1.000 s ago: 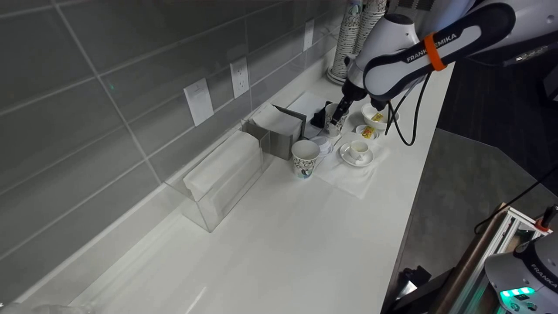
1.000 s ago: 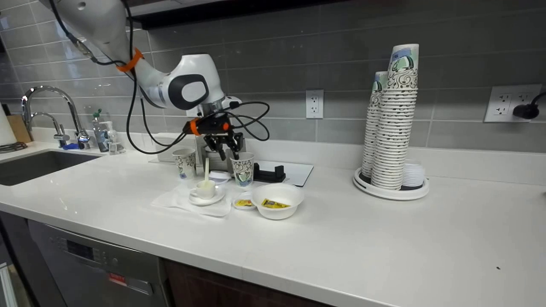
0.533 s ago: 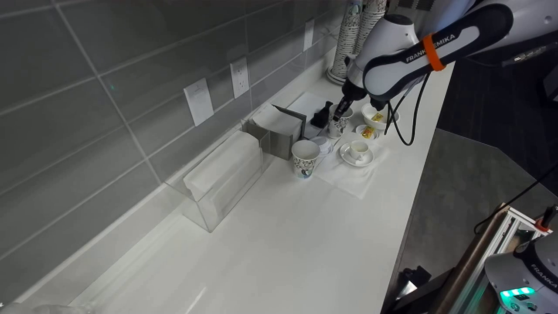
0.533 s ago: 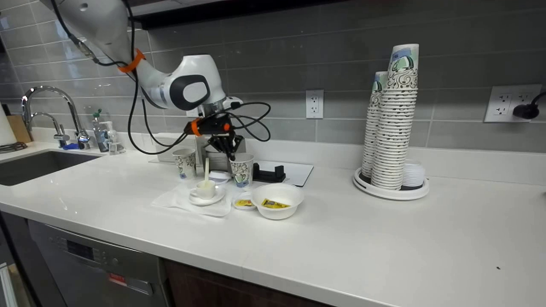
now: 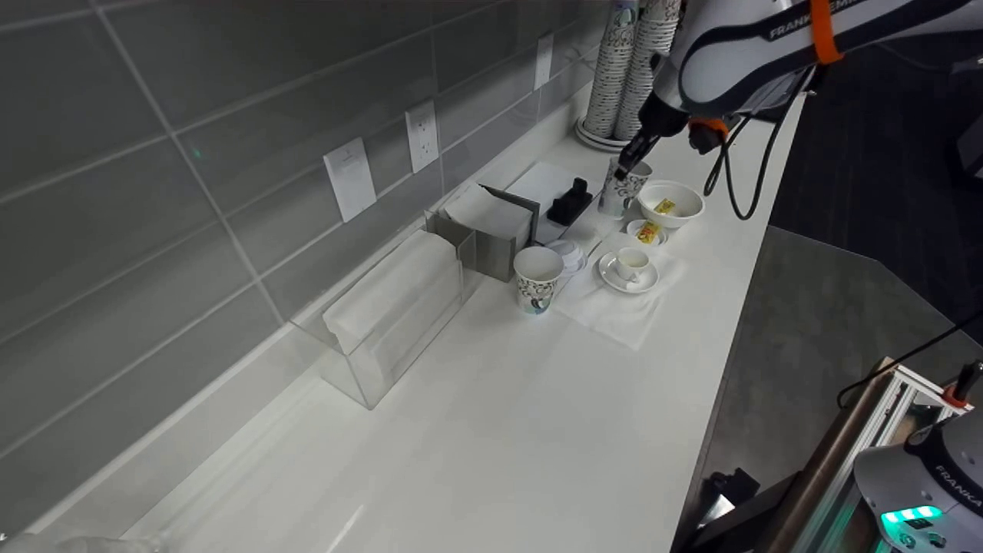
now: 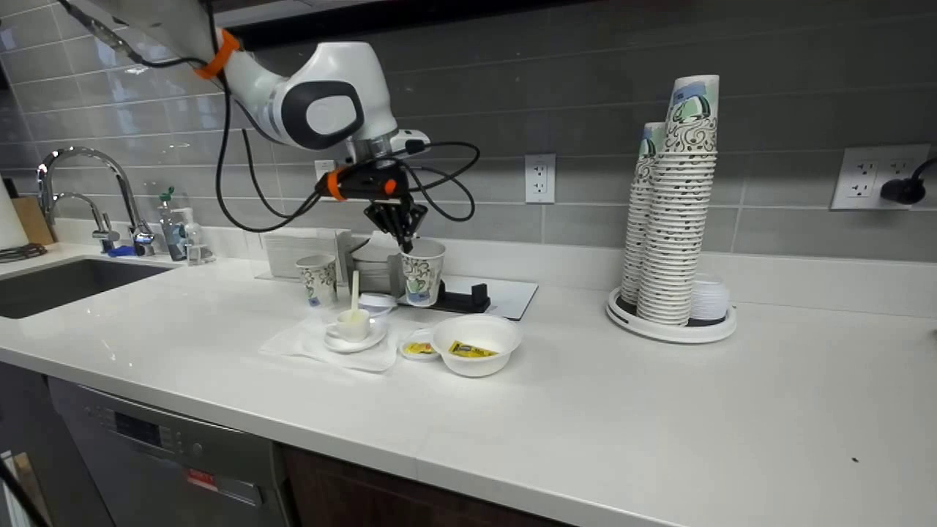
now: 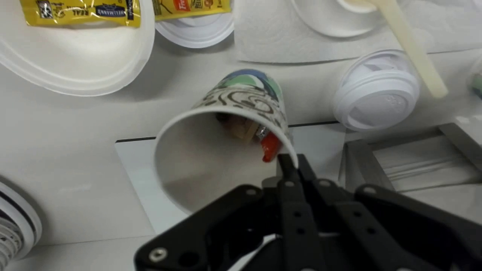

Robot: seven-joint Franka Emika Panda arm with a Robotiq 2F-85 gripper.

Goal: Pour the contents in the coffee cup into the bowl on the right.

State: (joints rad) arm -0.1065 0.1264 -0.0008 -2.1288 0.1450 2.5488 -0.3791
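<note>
White ctr [image 6: 622, 417] filled most of the lower half in an ext. view. Robot arm [image 6: 329, 110] slanted down from 10–11 o'clock; cup stacks [image 6: 677, 238] stood well off, approx 3 o'clock from its wrist. Gripper [image 7: 297, 160] had jaws narrow, pinched on the coffee cup's [image 6: 424, 274] rim. Bowl [image 6: 476, 367], wht, sat on the ctr at approx 5 o'clock from that cup, which was patterned paper, tilted, held clear of the ctr. Saucer [image 6: 366, 344] w/ small wht cup [image 6: 353, 327]: approx 8 o'clock. Yellow pkt [image 7: 75, 11] lay in the bowl; red pkt [image 7: 270, 146] inside the coffee cup w/ other bits, too dim to ID.
</note>
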